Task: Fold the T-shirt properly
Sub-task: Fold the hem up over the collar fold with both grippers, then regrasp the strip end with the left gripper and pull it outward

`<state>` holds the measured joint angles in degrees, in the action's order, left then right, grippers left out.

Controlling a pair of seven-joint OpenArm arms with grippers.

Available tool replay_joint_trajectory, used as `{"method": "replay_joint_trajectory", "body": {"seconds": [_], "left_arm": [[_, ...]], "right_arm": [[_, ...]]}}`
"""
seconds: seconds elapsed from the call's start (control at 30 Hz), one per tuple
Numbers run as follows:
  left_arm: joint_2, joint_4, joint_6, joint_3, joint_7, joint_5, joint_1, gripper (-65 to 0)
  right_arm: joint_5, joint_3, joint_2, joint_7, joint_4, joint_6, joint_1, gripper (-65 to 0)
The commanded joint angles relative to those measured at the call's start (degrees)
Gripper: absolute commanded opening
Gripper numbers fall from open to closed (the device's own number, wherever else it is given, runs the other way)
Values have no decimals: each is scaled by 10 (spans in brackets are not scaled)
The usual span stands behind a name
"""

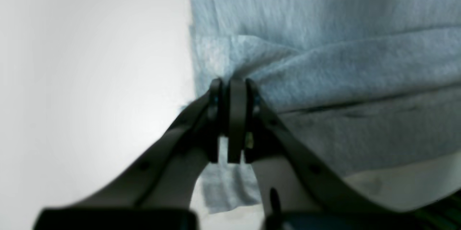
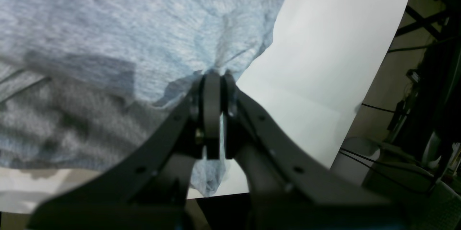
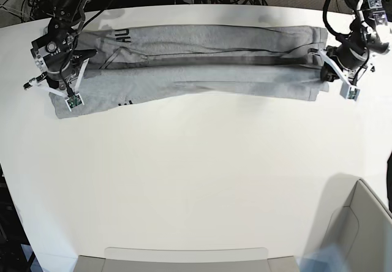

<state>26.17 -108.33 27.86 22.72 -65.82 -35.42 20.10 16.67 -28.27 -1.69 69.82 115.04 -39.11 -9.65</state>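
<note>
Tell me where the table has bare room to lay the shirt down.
The widest bare patch of table lies in front of the T-shirt, down to the tray rim at the near edge. The far strip is crowded: the shirt spans it, pinched by the left gripper and right gripper.

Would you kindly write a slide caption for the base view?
Both grippers, left and right, pinch opposite ends of the grey T-shirt, stretched lengthwise across the white table.
</note>
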Motion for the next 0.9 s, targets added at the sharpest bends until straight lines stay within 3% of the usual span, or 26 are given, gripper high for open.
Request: {"method": "replay_joint_trajectory", "body": {"seconds": [0.0, 0.53, 0.6, 0.7, 0.87], "left_arm": [[9, -6, -2, 9, 5, 4, 4, -650], [8, -5, -3, 5, 5, 4, 40, -646], [8, -5, -2, 5, 9, 4, 41, -555], [8, -23, 1, 11, 26, 4, 53, -424], [8, -62, 1, 6, 78, 1, 83, -369]], "right_arm": [[9, -2, -5, 1, 13, -9, 1, -650], [10, 4, 14, -2, 8, -9, -45, -650], [10, 4, 15, -2, 5, -9, -47, -650], [10, 7, 16, -2, 4, -9, -48, -576], [10, 25, 12, -2, 4, -9, -48, -504]]}}
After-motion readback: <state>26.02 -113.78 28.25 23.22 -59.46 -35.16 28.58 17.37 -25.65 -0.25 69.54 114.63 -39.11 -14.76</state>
